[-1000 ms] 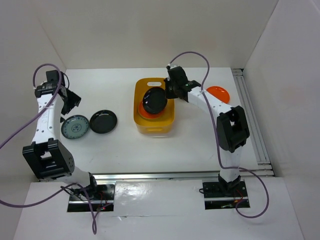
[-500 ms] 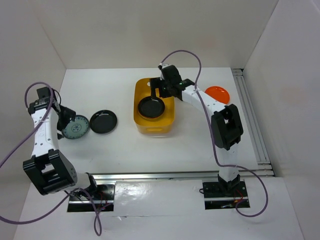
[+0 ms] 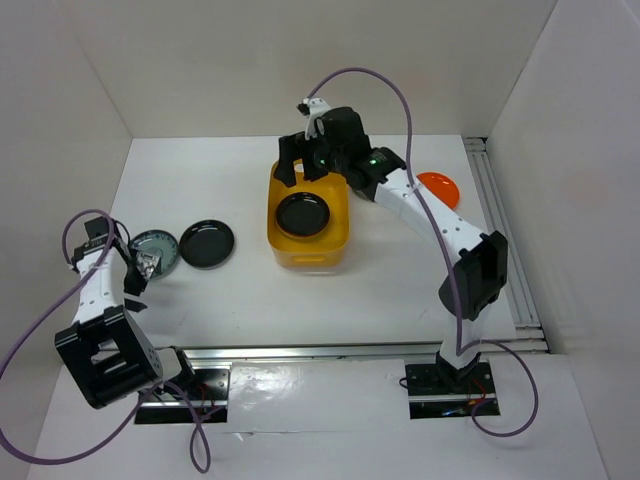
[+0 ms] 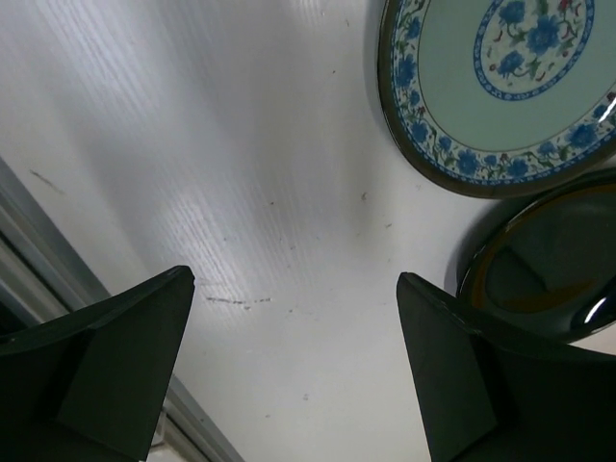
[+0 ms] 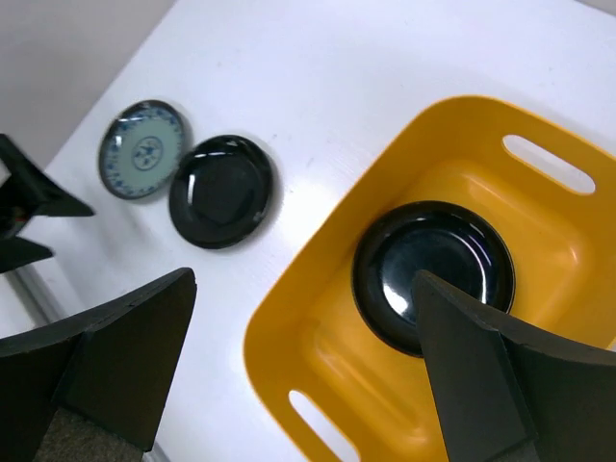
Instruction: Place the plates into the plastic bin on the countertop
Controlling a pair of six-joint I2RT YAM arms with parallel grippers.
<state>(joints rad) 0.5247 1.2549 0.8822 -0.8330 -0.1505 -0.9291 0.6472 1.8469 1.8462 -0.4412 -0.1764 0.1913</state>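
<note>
From above, the plastic bin (image 3: 308, 255) sits mid-countertop (image 3: 350, 295) with 1 black plate (image 3: 303, 214) lying flat inside, and the right gripper (image 3: 302, 165) hangs over its far end. A second black plate (image 3: 207, 243) and a patterned plate (image 3: 162, 243) lie side by side at left, by the left gripper (image 3: 140, 268). An orange plate (image 3: 437, 186) lies far right.

Left wrist view: fingers spread wide, holding nothing, over bare countertop beside those 2 plates.

Right wrist view: fingers equally wide apart and empty above the bin.
</note>
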